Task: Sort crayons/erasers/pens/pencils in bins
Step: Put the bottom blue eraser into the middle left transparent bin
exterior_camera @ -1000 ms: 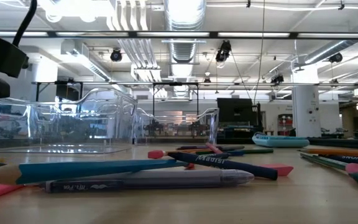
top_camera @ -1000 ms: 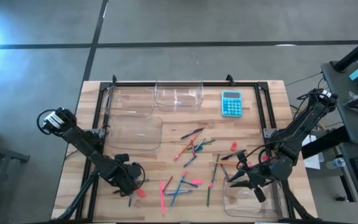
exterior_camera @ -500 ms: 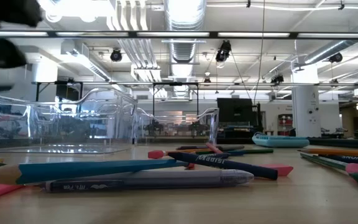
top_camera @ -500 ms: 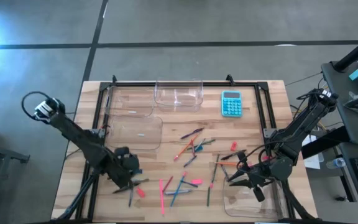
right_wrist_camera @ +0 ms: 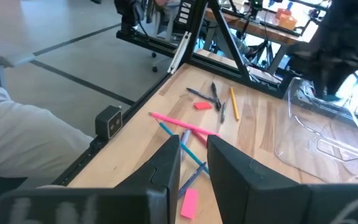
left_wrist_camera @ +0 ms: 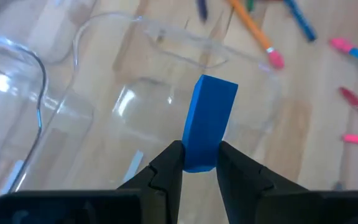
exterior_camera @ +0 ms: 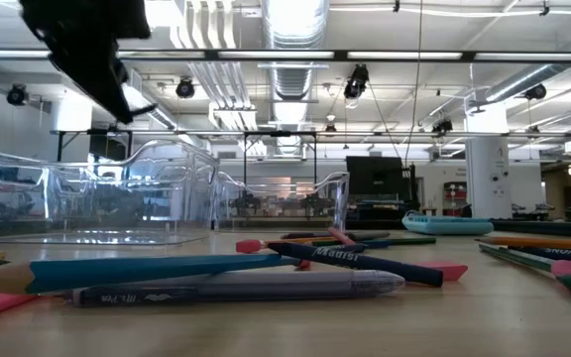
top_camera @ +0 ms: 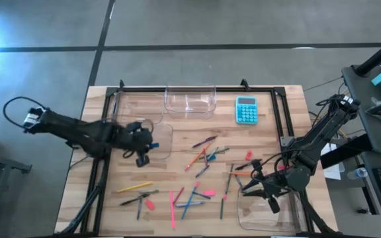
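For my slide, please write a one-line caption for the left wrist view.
Left gripper holds a blue eraser upright above a clear bin.

Around my wooden table point(top_camera: 280, 142) lay a grey concrete floor point(top_camera: 197, 26) crossed by dark seams. Behind it stretched a large workshop hall, with exposed silver ducts point(exterior_camera: 290, 30), strip lights and a white column point(exterior_camera: 486, 178) under the ceiling.
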### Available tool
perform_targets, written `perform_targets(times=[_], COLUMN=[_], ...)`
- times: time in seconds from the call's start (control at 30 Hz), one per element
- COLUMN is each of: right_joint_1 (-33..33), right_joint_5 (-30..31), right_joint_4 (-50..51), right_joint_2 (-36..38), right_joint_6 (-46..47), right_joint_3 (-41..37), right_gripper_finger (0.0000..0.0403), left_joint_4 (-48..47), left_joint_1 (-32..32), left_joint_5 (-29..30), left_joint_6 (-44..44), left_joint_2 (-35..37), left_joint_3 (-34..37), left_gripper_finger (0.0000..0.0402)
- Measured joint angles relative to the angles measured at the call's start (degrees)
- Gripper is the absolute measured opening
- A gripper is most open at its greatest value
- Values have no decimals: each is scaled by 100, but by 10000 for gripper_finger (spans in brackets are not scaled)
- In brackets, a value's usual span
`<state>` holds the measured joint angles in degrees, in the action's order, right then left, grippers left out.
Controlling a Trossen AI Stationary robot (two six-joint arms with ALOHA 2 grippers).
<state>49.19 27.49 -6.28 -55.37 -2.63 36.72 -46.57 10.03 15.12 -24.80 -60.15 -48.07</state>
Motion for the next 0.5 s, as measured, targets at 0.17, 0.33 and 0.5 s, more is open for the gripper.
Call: perform_targets(times=[0.17,0.33,0.5], right_joint_1=[0,0,0], right_joint_5=[0,2,4], right_joint_4=[3,1,0], right_joint_2=[-2,-2,-2], right_joint_6=[-3,0,2], right_joint_3=[-25,-27,-29], right_gripper_finger=[70,70,70], left_joint_4=[-14,-52,-72], left_joint_1=[-752,-921,-921], left_joint_5=[-711,-761,-761], left_joint_6=[571,875,884], left_joint_2=[-290,-527,-702], left_joint_3=[11,9,9], left_gripper_finger=[74,74,97])
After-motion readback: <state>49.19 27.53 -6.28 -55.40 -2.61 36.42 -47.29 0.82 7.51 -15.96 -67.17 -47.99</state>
